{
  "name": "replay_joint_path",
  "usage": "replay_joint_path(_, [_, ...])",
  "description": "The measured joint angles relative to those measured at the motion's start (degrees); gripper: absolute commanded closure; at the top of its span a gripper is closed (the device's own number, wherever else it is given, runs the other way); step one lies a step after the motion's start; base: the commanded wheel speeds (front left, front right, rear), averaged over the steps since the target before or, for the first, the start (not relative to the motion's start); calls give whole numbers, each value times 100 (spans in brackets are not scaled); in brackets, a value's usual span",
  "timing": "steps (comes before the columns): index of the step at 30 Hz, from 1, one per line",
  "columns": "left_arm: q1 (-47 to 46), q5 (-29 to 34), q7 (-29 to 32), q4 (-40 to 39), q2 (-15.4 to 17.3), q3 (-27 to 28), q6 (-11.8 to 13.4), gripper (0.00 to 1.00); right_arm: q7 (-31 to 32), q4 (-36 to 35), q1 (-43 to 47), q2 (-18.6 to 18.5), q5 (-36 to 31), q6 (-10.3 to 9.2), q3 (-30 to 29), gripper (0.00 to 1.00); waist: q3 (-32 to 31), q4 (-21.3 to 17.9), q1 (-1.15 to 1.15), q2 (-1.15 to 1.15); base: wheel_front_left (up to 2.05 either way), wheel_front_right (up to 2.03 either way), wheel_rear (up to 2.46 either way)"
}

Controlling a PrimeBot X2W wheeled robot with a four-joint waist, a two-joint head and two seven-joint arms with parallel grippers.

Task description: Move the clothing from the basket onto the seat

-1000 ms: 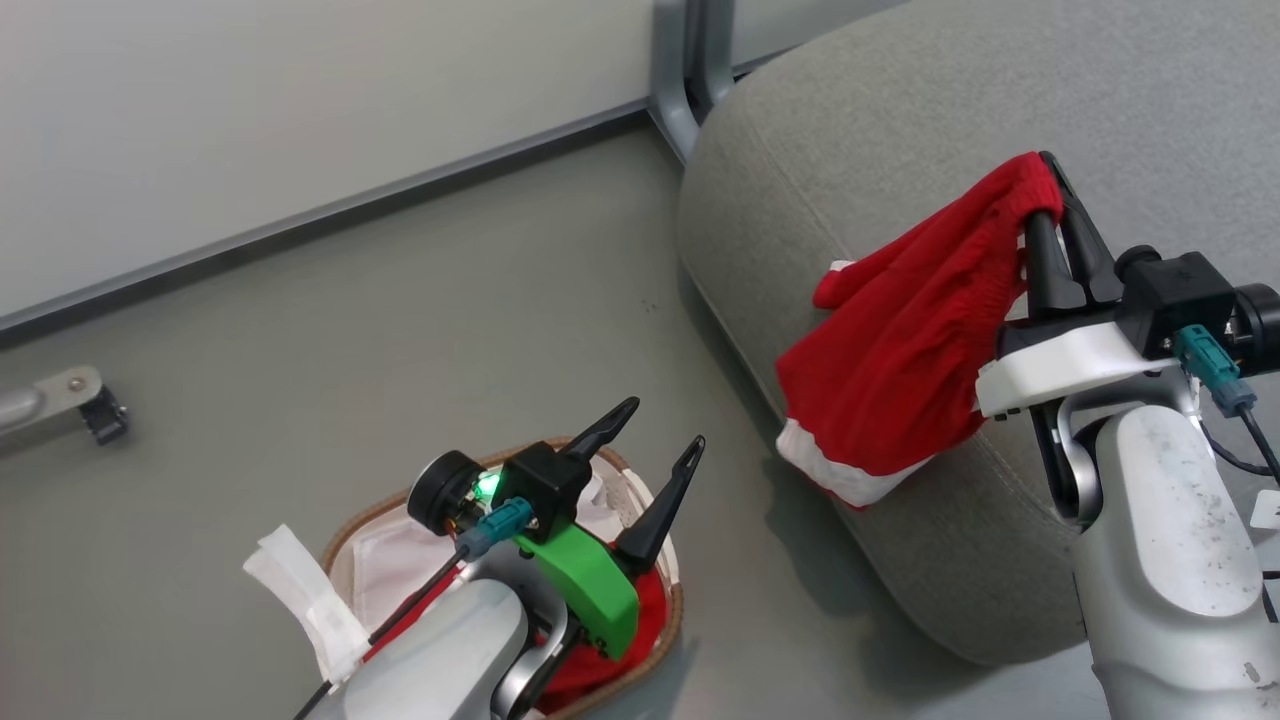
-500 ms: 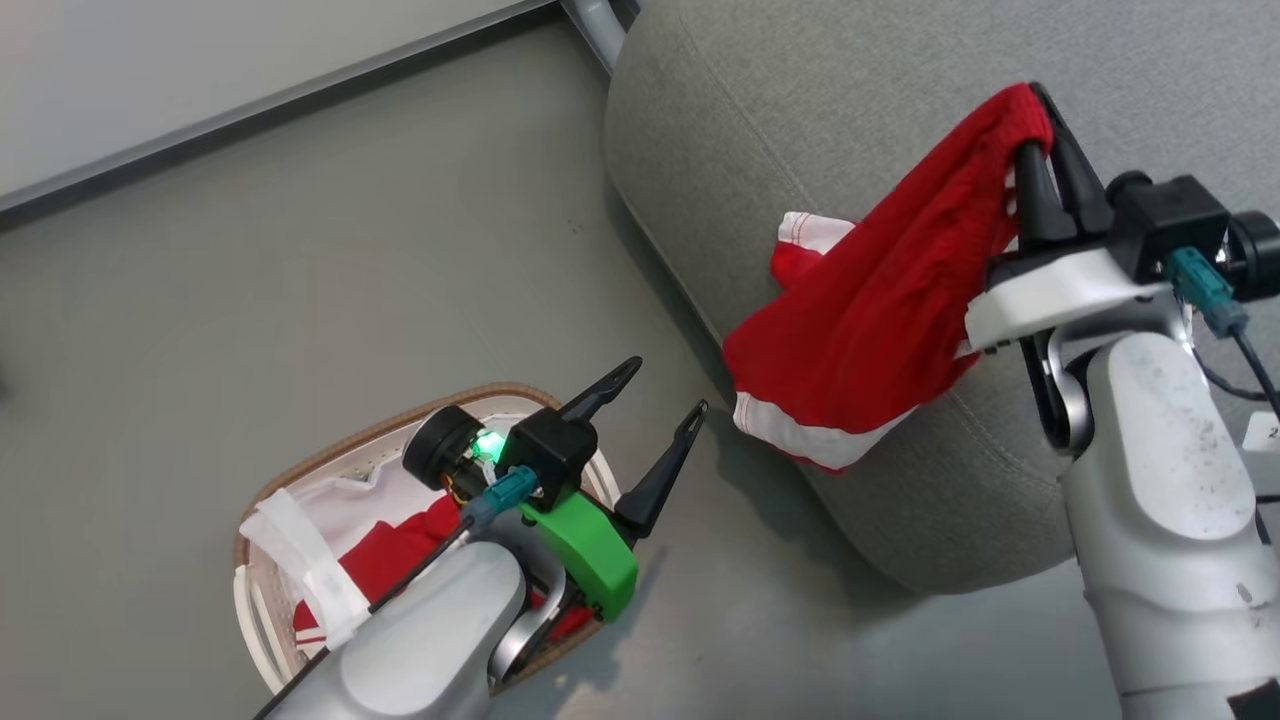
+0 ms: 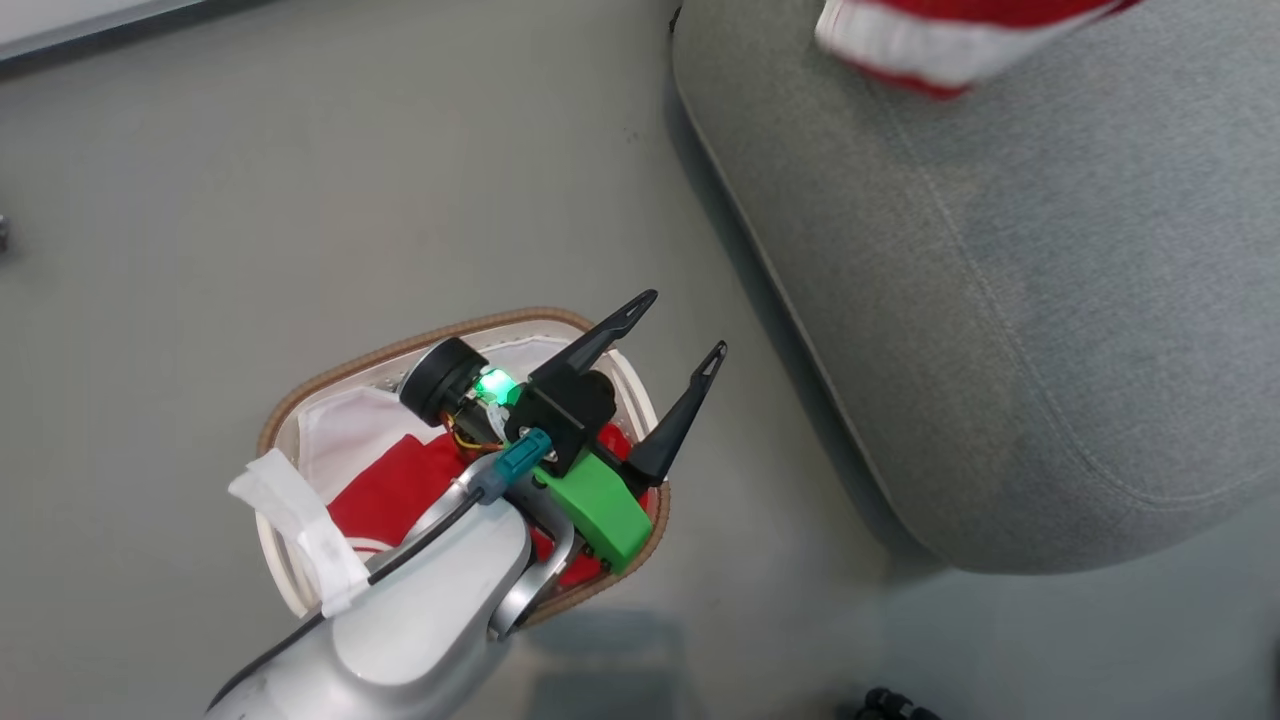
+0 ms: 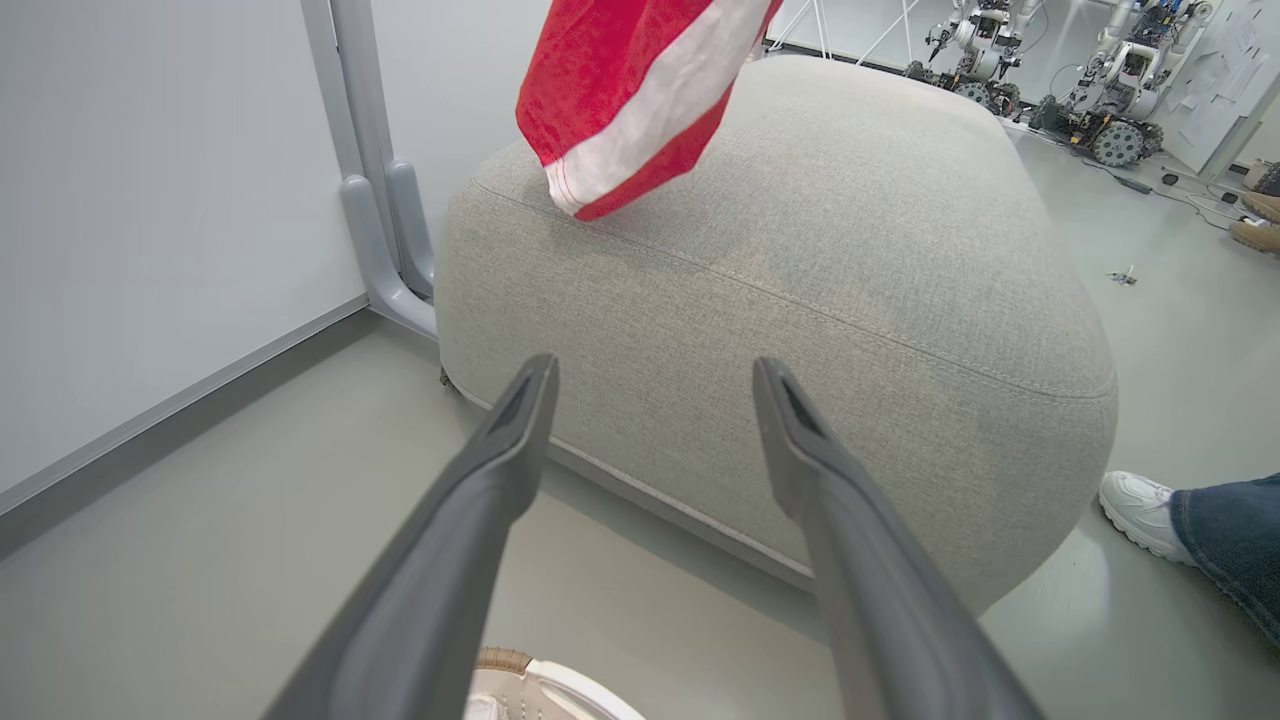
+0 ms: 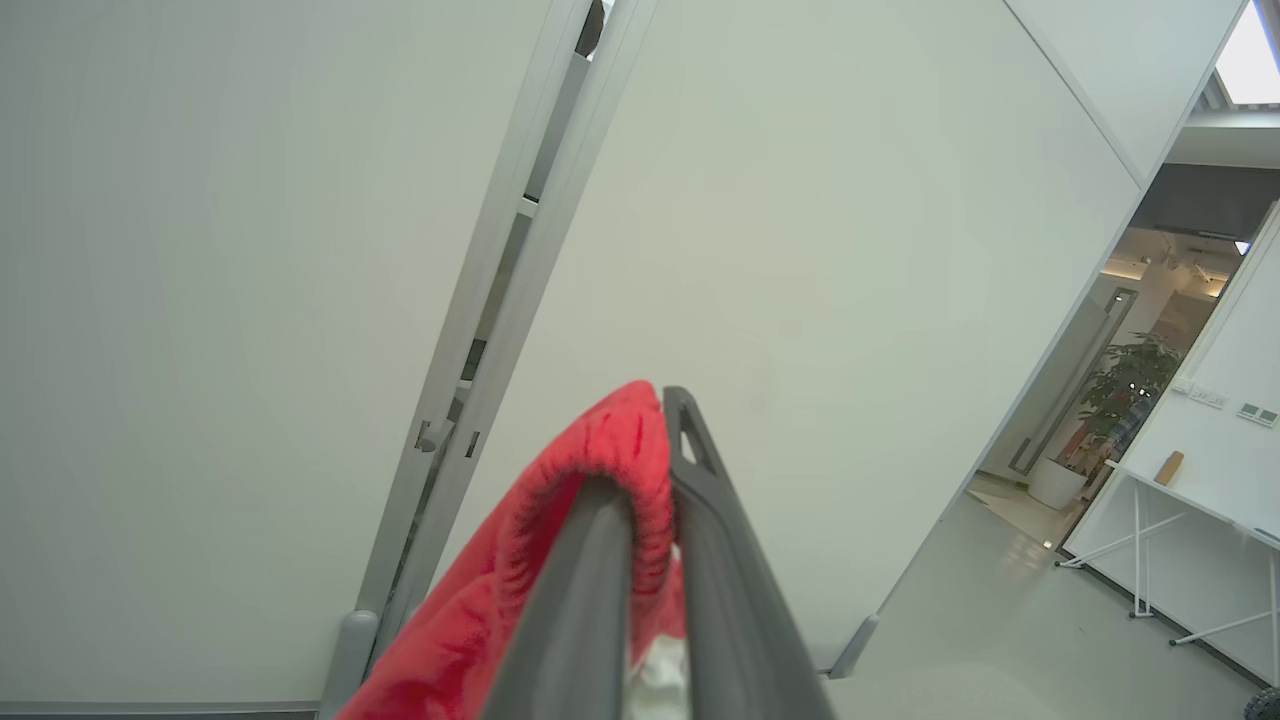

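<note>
The white basket (image 3: 300, 400) with a brown rim stands on the floor beside the grey seat (image 3: 1000, 300). Red clothing (image 3: 385, 490) lies in it on a white liner. My left gripper (image 3: 684, 322) hovers open over the basket's right rim, nothing between its fingers; in the left wrist view the left gripper (image 4: 655, 368) points at the seat (image 4: 800, 230), with the basket rim (image 4: 520, 680) below. My right gripper (image 5: 650, 450) is shut on a red garment (image 5: 500, 600), which hangs over the seat's top (image 4: 620, 90); its white-trimmed hem (image 3: 940, 40) shows at the head view's top edge.
A pale partition wall with a grey metal post foot (image 4: 385, 230) stands behind the seat. A person's white shoe (image 4: 1140, 500) and jeans leg are on the floor right of the seat. Other robots (image 4: 1100, 130) stand far back.
The head camera has swung down toward the basket. The right gripper and most of the held garment have passed out of the top of the head view. The left gripper stays open over the basket.
</note>
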Motion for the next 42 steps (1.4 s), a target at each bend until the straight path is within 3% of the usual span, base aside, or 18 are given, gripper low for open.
replay_joint_path(6, [-248,202,86,-347,7,-89,86,0,594,144,-1134,-969,-157,0,-223,100,415,338,0,0,0,0,0])
replay_joint_path(13, [-537,403,197,-579,-93,-253,88,0,698,783,-979,-1569,-387,0,-1066,100,922,742,0,0,0,0,0])
replay_joint_path(15, [-605,453,200,-609,-113,-294,82,0,614,1013,-738,-1538,-437,0,-1310,100,1047,862,0,0,0,0,0])
replay_joint_path(20, [-650,461,219,-612,-91,-323,96,0,292,1756,46,-1018,-666,0,-1711,100,1374,1073,1,0,0,0,0])
replay_joint_path(28, [-667,463,266,-630,-23,-343,114,0,-138,2557,454,-569,-1017,0,-2030,100,1601,1161,0,0,0,0,0])
replay_joint_path(31, [-667,449,267,-619,-15,-352,116,0,-288,2732,469,-542,-1105,0,-2069,51,1574,1111,0,0,0,0,0])
replay_joint_path(32, [-666,436,267,-610,-11,-350,122,0,-353,2796,469,-514,-1105,0,-2069,0,1554,1095,0,0,0,0,0])
replay_joint_path(42, [-469,131,101,-522,60,-113,230,0,-864,3210,686,-133,-985,0,-1430,0,1111,919,0,0,0,0,0])
